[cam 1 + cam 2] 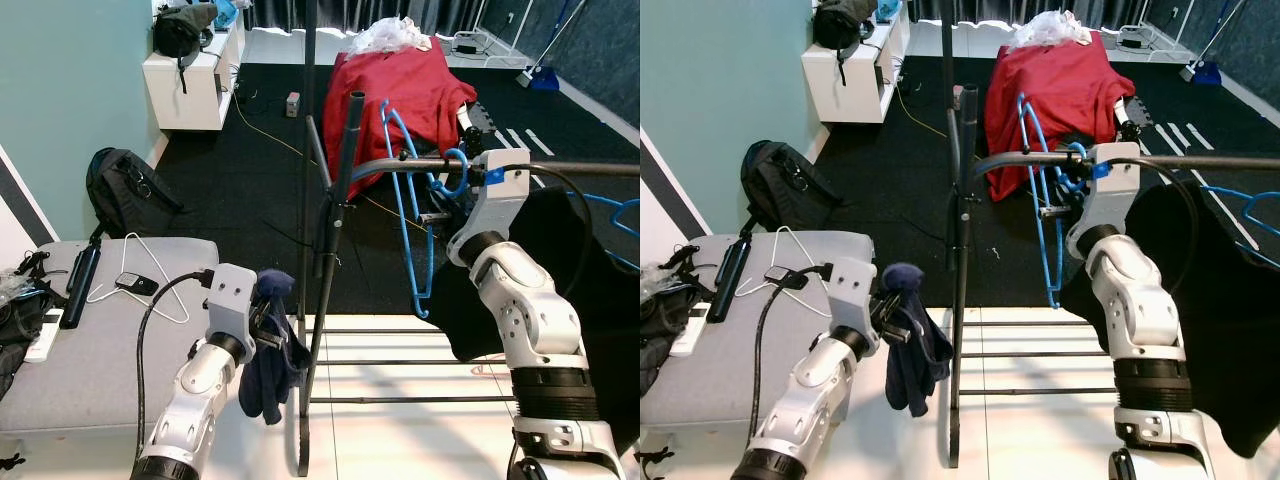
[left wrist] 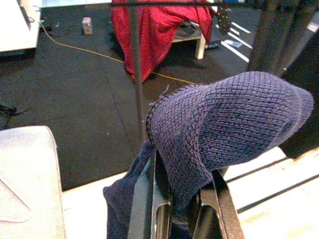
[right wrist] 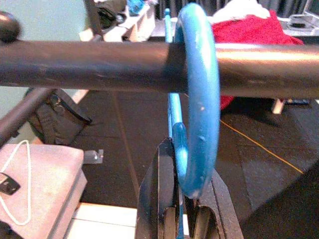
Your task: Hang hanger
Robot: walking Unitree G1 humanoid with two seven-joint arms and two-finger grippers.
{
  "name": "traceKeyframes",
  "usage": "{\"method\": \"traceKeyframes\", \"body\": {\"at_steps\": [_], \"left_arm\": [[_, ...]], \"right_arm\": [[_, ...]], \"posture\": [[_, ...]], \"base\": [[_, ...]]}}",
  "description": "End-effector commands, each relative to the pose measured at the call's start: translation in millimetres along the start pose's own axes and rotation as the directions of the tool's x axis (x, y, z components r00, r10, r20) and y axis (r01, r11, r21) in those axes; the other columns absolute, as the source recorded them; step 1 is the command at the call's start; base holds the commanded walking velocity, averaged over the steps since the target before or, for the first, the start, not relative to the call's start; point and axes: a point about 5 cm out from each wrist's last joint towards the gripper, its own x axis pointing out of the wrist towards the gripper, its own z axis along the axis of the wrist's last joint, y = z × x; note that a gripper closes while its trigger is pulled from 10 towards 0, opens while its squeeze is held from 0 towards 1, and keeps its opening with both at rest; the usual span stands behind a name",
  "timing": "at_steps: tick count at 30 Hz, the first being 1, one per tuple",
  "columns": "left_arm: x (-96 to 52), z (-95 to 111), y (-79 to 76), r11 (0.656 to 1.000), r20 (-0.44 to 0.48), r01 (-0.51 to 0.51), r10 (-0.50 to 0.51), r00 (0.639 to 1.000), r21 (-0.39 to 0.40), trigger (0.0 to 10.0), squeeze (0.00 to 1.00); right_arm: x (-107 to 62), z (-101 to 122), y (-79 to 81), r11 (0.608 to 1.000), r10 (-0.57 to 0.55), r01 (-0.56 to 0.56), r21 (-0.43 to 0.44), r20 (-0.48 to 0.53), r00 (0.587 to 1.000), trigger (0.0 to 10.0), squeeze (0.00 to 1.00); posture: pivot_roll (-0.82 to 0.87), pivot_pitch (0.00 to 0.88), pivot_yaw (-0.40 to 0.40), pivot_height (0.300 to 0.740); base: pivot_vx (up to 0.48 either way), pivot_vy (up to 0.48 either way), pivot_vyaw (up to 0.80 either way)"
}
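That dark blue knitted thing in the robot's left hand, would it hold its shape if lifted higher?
Probably not. The knitted garment droops limply below the left end effector, so it looks floppy. It seems light, and its woolly surface likely grips rather than slips.

The blue plastic hanger (image 1: pixel 410 205) is held tilted, its hook (image 3: pixel 197 99) curled over the dark rail (image 3: pixel 89 63) on the right — most of its body drops below the rail, in front of the far red cloth.
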Motion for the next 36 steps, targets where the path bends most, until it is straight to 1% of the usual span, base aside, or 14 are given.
{"method": "traceKeyframes", "body": {"at_steps": [1,10,16,17,21,22,26,27,30,31,32,34,35,36], "left_arm": [[-0.9,4,0.0,1.000,0.010,0.015,-0.015,1.000,0.023,10.0,0.00],[-0.6,4,-1.5,0.999,0.006,0.028,-0.028,1.000,0.020,10.0,0.00],[-0.5,3,-1.8,0.999,0.001,0.035,-0.035,0.999,0.018,10.0,0.00],[-0.5,3,-2.0,0.999,0.000,0.039,-0.039,0.999,0.018,10.0,0.00],[-0.3,3,-2.6,0.999,-0.002,0.044,-0.044,0.999,0.019,10.0,0.00],[-0.4,3,-2.7,0.999,-0.003,0.047,-0.047,0.999,0.019,10.0,0.00],[-0.4,3,-2.7,0.999,-0.003,0.049,-0.049,0.999,0.020,10.0,0.00],[-0.4,3,-2.7,0.999,-0.002,0.050,-0.050,0.999,0.021,10.0,0.00],[-0.4,3,-2.7,0.999,-0.002,0.050,-0.050,0.999,0.021,10.0,0.00],[-0.8,4,-1.9,0.999,-0.001,0.050,-0.050,0.999,0.023,10.0,0.00],[-0.8,4,-1.9,0.999,-0.001,0.050,-0.050,0.999,0.023,10.0,0.00],[-1.2,4,-1.3,0.999,0.001,0.048,-0.048,0.999,0.024,10.0,0.00],[-2.0,4,-1.2,0.998,0.000,0.051,-0.051,0.999,0.026,10.0,0.00],[-2.0,4,-1.2,0.998,0.000,0.051,-0.051,0.999,0.026,10.0,0.00]], "right_arm": [[0.7,4,0.1,1.000,0.001,-0.001,-0.002,-0.001,1.000,10.0,0.00],[1.0,8,-6.9,0.999,-0.035,0.035,0.003,-0.014,0.999,10.0,0.00],[2.7,13,-14.2,0.997,-0.060,0.061,0.037,-0.014,0.998,10.0,0.00],[2.7,13,-15.0,0.997,-0.064,0.065,0.045,-0.020,0.998,10.0,0.65],[2.1,13,-15.2,0.996,-0.066,0.068,0.052,-0.026,0.997,10.0,0.65],[1.7,14,-15.1,0.996,-0.072,0.073,0.047,-0.027,0.997,10.0,1.00],[1.0,15,-15.3,0.996,-0.082,0.083,0.024,-0.022,0.996,10.0,1.00],[0.1,15,-15.3,0.996,-0.093,0.093,0.003,-0.019,0.996,10.0,0.08],[0.1,15,-15.3,0.996,-0.093,0.093,0.003,-0.019,0.996,10.0,0.08],[-2.9,16,-11.3,0.995,-0.100,0.100,-0.014,-0.003,0.995,10.0,0.00],[-2.9,16,-11.3,0.995,-0.100,0.100,-0.014,-0.003,0.995,10.0,0.00],[-6.6,20,-6.0,0.994,-0.110,0.111,-0.021,0.040,0.993,10.0,0.00],[-14.1,25,3.4,0.992,-0.126,0.125,0.011,0.106,0.986,10.0,0.00],[-14.1,25,3.4,0.992,-0.126,0.125,0.011,0.106,0.986,10.0,0.00]], "posture": [[-0.13,0.072,-0.052,0.740],[-0.13,0.080,-0.047,0.740],[-0.13,0.080,-0.046,0.740],[-0.13,0.080,-0.046,0.740],[-0.13,0.080,-0.046,0.740],[-0.13,0.079,-0.043,0.740],[-0.13,0.079,-0.043,0.740],[-0.13,0.079,-0.043,0.740],[-0.13,0.079,-0.043,0.740],[-0.12,0.082,-0.043,0.740],[-0.12,0.082,-0.043,0.740],[-0.12,0.082,-0.043,0.740],[-0.13,0.083,-0.037,0.740],[-0.13,0.083,-0.037,0.740]], "base": [[0.000,0.000,0.00],[0.000,0.000,0.00],[0.000,0.000,0.00],[0.000,0.000,0.00],[0.000,0.000,0.00],[0.000,0.000,0.00],[0.000,0.000,0.00],[0.000,0.000,0.00],[0.000,0.000,0.00],[0.000,0.000,0.00],[0.000,0.000,0.00],[0.000,0.000,0.00],[0.000,0.000,0.00],[0.000,0.000,0.00]]}}
